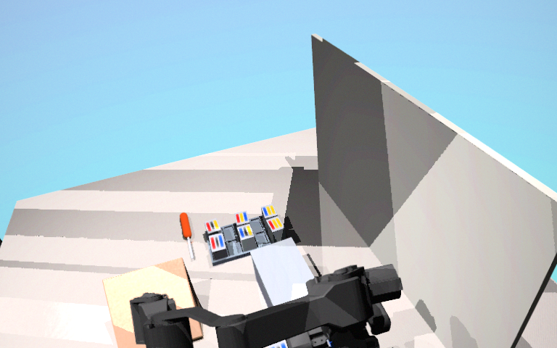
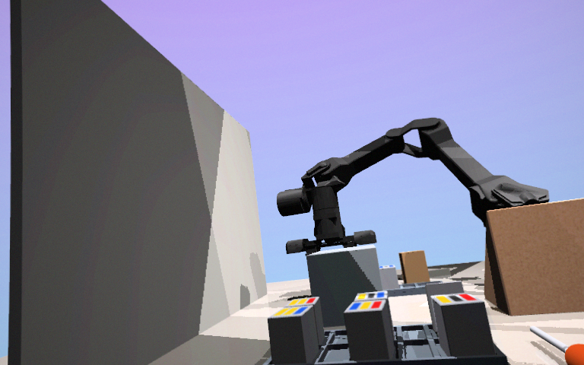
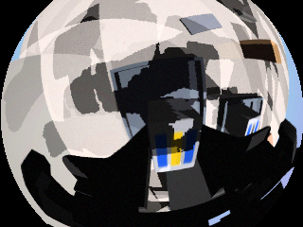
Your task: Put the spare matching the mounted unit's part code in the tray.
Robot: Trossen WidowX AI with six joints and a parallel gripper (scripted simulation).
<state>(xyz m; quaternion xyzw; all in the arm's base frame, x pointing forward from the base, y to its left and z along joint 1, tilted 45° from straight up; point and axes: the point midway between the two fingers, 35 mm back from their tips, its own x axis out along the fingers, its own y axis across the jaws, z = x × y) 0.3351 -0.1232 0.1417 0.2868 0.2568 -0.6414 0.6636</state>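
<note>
One blue-yellow-blue spare (image 3: 175, 158) is clamped in the gripper (image 1: 315, 339) (image 2: 330, 246) (image 3: 169, 125), over the tray (image 3: 204, 95), presumably for lowering inside.

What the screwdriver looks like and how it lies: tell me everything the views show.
The screwdriver has a thick, round-ended orange handle, seemingly plastic, and a thin, straight, pale grey shaft that looks like metal. It lies on its side on the table, beside the slotted rack but apart from it. Only the table touches it. The exterior view cuts off part of the handle; its tip shape is too small to tell.
</note>
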